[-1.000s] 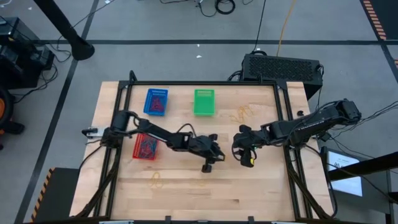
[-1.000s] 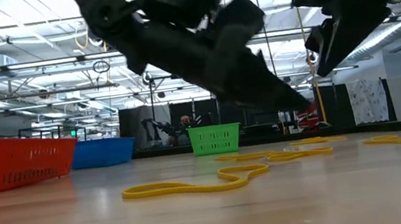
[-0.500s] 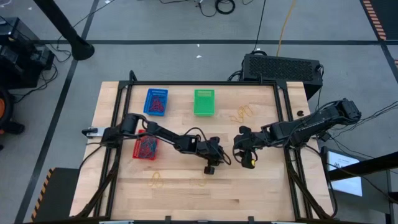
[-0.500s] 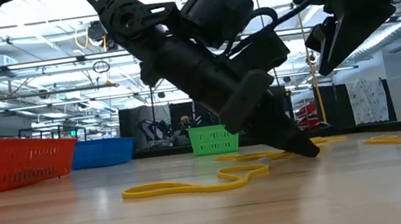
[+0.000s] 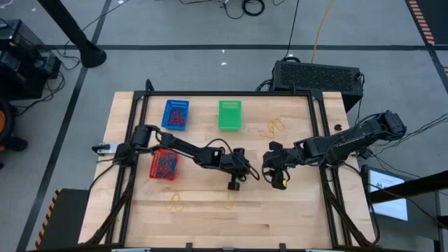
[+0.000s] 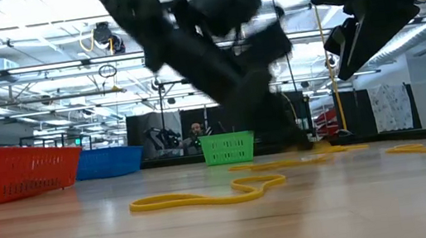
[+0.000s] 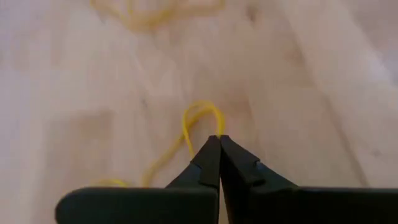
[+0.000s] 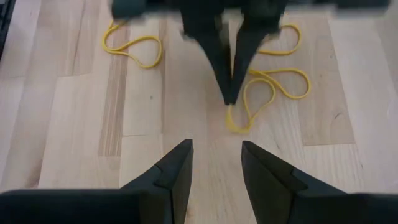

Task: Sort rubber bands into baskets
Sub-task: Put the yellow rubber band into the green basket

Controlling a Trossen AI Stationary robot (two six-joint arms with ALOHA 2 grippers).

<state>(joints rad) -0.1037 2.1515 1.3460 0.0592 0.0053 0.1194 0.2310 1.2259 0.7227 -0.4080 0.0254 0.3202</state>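
Observation:
Three baskets stand on the wooden table: blue (image 5: 175, 114) and green (image 5: 229, 114) at the far side, red (image 5: 164, 164) at the left. Yellow rubber bands lie loose on the wood. My left gripper (image 5: 234, 186) is low over the table's middle, shut on one yellow rubber band (image 7: 198, 118), which also shows in the right wrist view (image 8: 273, 87). My right gripper (image 8: 216, 165) hangs open just to its right, above the table, with nothing between its fingers. My left gripper pinches a strand of the yellow band's looped end (image 7: 216, 129) between its two fingertips (image 8: 230, 93). The fingers slant down from the table's left side. The rest of the band trails slack on the wood.
More yellow bands lie at the far right (image 5: 271, 127), near the front edge (image 5: 175, 203) and beside the held one (image 8: 130, 46). The red and blue baskets hold small bands. A black box with a grille (image 5: 318, 73) sits beyond the far edge.
My left gripper has tipped steeper and gone down until its fingertips reached the tabletop among the yellow bands. In the low view it now shows blurred and slightly right of centre.

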